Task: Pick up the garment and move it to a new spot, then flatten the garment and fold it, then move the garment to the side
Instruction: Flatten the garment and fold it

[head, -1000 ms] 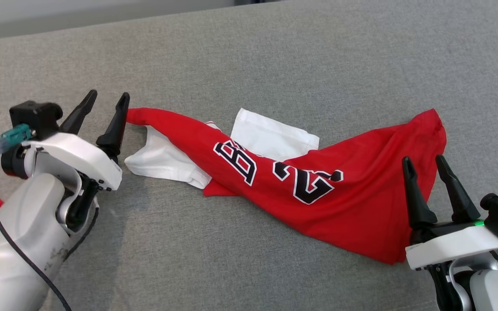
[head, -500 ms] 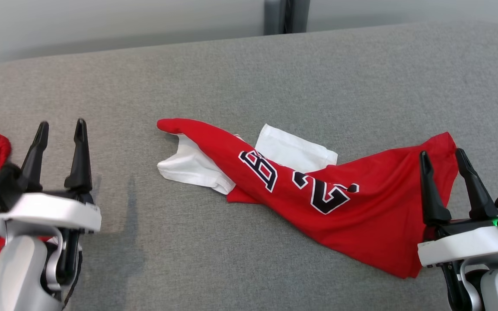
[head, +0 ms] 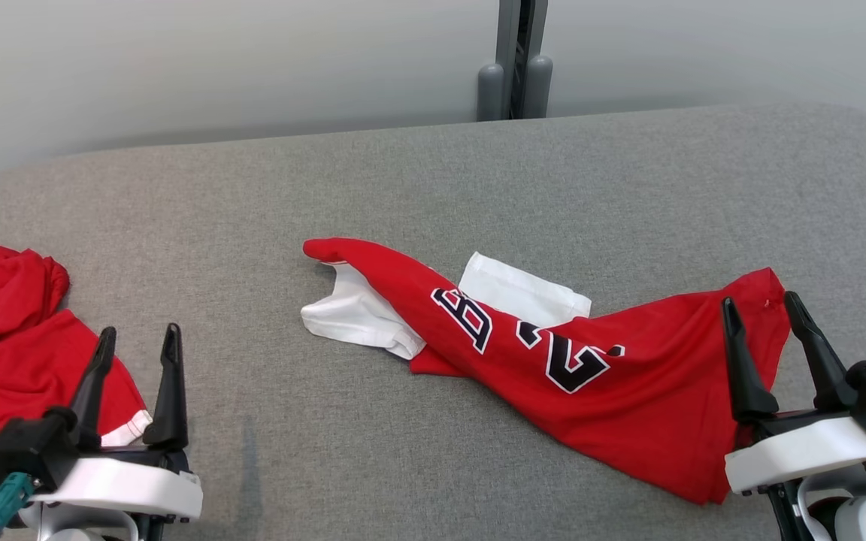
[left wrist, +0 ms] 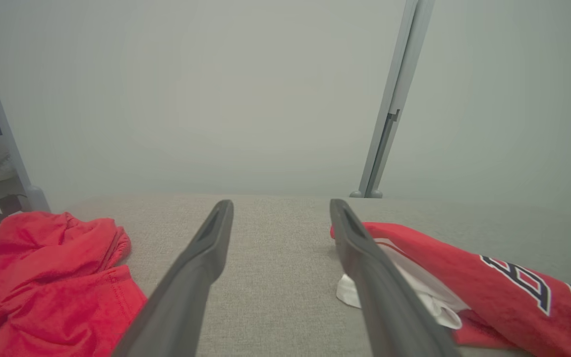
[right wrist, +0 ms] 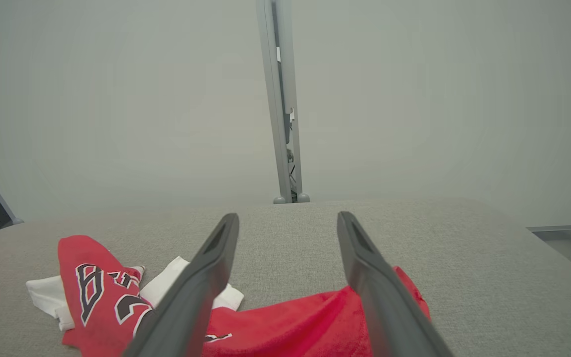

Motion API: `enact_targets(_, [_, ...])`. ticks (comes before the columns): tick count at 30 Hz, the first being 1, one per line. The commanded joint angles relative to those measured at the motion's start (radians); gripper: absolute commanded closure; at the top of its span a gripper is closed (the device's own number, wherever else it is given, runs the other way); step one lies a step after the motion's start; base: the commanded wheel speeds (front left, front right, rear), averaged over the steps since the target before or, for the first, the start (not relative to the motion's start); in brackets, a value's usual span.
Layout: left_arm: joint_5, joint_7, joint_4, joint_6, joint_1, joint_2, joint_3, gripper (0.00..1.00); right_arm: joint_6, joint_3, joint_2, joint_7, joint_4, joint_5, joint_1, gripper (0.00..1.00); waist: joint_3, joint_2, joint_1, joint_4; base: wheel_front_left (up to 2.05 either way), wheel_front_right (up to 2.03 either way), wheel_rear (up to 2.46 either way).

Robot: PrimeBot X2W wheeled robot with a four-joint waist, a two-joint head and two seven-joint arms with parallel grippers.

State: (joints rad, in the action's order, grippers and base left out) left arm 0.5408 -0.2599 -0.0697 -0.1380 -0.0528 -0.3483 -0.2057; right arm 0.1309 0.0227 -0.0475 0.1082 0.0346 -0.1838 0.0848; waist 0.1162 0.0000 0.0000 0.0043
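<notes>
Head cam: the jersey (head: 553, 376) lies crumpled in a long diagonal strip on the grey pad (head: 403, 180). It's thin, smooth red knit w/ chunky black digits (head: 553, 349) edged in white. Softer white bits (head: 358, 319) poke out from under its upper-left end. The pad is coarse woven fabric w/ rounded corners.

My left claw (head: 140, 329) sits well left of the jersey, fingers apart, nothing in it. My right claw (head: 758, 297) is at the jersey's right end, fingers also apart and not clamped on anything. Red cloth shows between them, but they're above it, not touching it.

Further left of the jersey, past the left claw, there's a red heap (head: 12, 330), bunched up w/ a white hem showing. Beyond the jersey are a plain pale wall (head: 177, 68) and a grey metal post (head: 516, 60).

Left wrist cam: two matte dark tapered fingers (left wrist: 191, 277) spread wide w/ bare pad between them. The jersey's folded red tip is just right of the right-hand finger, and the heap is off on the opposite side.

Right wrist cam: fingers spread. The jersey's wrinkly right end lies low between and under them, and the digits end trails off left. Same blank wall, w/ the post dead ahead.
</notes>
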Motion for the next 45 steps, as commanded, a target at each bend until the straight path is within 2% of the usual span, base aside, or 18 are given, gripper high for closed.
enact_targets(1, [-0.008, -0.002, 0.010, -0.007, 0.010, -0.001, -0.003, 0.00, 0.000, 0.001, -0.005, -0.007, -0.009, 0.004, -0.014, 0.00, -0.011, 0.0000, 0.0000, 0.002, 0.00, 0.00, 0.00])
enact_targets(14, [-0.017, 0.032, 0.030, -0.015, -0.015, -0.007, -0.030, 0.00, 0.000, 0.000, -0.005, -0.028, -0.034, -0.006, -0.021, 0.00, -0.008, 0.0000, 0.0000, 0.004, 0.00, 0.00, 0.00])
enact_targets(18, [-0.020, 0.068, 0.017, 0.019, -0.089, -0.015, -0.056, 0.00, 0.000, -0.007, -0.005, -0.031, -0.037, -0.011, -0.012, 0.00, 0.009, 0.0000, 0.0000, -0.004, 0.00, 0.00, 0.00])
enact_targets(21, [0.000, 0.122, -0.030, 0.066, -0.160, -0.019, -0.085, 0.00, 0.000, -0.017, -0.005, -0.032, -0.037, -0.014, 0.000, 0.00, 0.025, 0.0000, 0.0000, -0.023, 0.00, 0.00, 0.00])
enact_targets(23, [0.019, 0.158, -0.078, 0.099, -0.206, -0.012, -0.103, 0.00, 0.000, -0.023, -0.005, -0.030, -0.033, -0.018, 0.008, 0.00, 0.039, 0.0000, 0.0000, -0.039, 0.00, 0.00, 0.00])
enact_targets(24, [0.040, 0.190, -0.139, 0.134, -0.243, -0.003, -0.120, 0.00, 0.000, -0.030, -0.005, -0.025, -0.029, -0.021, 0.014, 0.00, 0.054, 0.0000, 0.0000, -0.056, 0.00, 0.00, 0.00])
enact_targets(25, [0.053, 0.201, -0.172, 0.151, -0.259, 0.002, -0.127, 0.00, 0.000, -0.031, -0.005, -0.022, -0.027, -0.024, 0.016, 0.00, 0.063, 0.0000, 0.0000, -0.065, 0.00, 0.00, 0.00])
enact_targets(26, [0.053, 0.201, -0.172, 0.151, -0.259, 0.002, -0.127, 0.00, 0.000, -0.031, -0.005, -0.022, -0.027, -0.024, 0.016, 0.00, 0.063, 0.0000, 0.0000, -0.065, 0.00, 0.00, 0.00])
enact_targets(27, [0.075, 0.231, -0.243, 0.184, -0.290, 0.010, -0.140, 0.00, 0.000, -0.036, -0.005, -0.017, -0.021, -0.029, 0.024, 0.00, 0.079, 0.0000, 0.0000, -0.082, 0.00, 0.00, 0.00])
enact_targets(28, [0.075, 0.231, -0.243, 0.184, -0.290, 0.010, -0.140, 0.00, 0.000, -0.036, -0.005, -0.017, -0.021, -0.029, 0.024, 0.00, 0.079, 0.0000, 0.0000, -0.082, 0.00, 0.00, 0.00])
enact_targets(35, [0.132, 0.278, -0.468, 0.249, -0.377, 0.023, -0.175, 0.00, 0.000, -0.044, -0.005, 0.000, -0.002, -0.043, 0.042, 0.00, 0.124, 0.0000, 0.0000, -0.128, 0.00, 0.00, 0.00])
enact_targets(41, [0.178, 0.290, -0.571, 0.268, -0.427, 0.025, -0.228, 0.00, 0.000, -0.043, -0.005, 0.010, 0.010, -0.047, 0.052, 0.00, 0.142, 0.0000, 0.0000, -0.143, 0.00, 0.00, 0.00])
enact_targets(42, [0.183, 0.283, -0.577, 0.268, -0.435, 0.023, -0.238, 0.35, 0.000, -0.044, -0.005, 0.011, 0.012, -0.048, 0.052, 0.00, 0.142, 0.0000, 0.0000, -0.144, 0.00, 0.00, 0.00])
enact_targets(43, [0.196, 0.275, -0.575, 0.269, -0.440, 0.023, -0.249, 1.00, 0.000, -0.044, -0.005, 0.012, 0.013, -0.049, 0.053, 0.00, 0.143, 0.0000, 0.0000, -0.145, 0.00, 0.00, 0.00])
enact_targets(45, [0.218, 0.259, -0.565, 0.270, -0.445, 0.012, -0.273, 1.00, 0.000, -0.042, -0.005, 0.014, 0.013, -0.051, 0.050, 0.00, 0.141, 0.0000, 0.0000, -0.144, 0.00, 0.00, 0.00])
